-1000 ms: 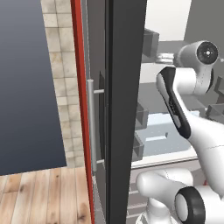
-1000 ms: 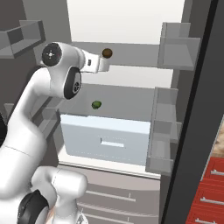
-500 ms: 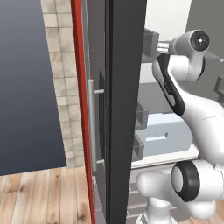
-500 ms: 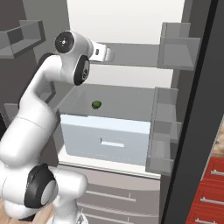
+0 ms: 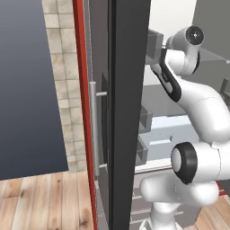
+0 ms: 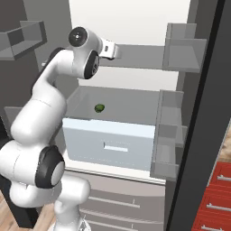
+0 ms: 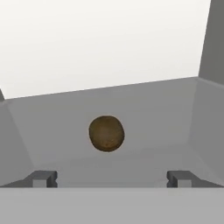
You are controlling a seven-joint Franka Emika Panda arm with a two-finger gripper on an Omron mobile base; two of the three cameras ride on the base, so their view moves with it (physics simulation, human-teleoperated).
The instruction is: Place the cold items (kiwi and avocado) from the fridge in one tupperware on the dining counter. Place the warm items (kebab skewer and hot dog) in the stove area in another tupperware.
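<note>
Kiwi (image 7: 106,133) sits on the upper fridge shelf (image 7: 144,131), centred ahead of the gripper (image 7: 112,178) in the hand view, apart from it. Jaws stand wide with nothing between them, spread either side of the fruit, which looks like a lineup for a straight-in grab. Avocado (image 6: 99,108) lies one shelf down, above the white drawer (image 6: 113,143), untouched. Fridge door (image 5: 128,112) is swung open, so the arm reaches in past it. Judged: approach step, first cold item not yet picked.
</note>
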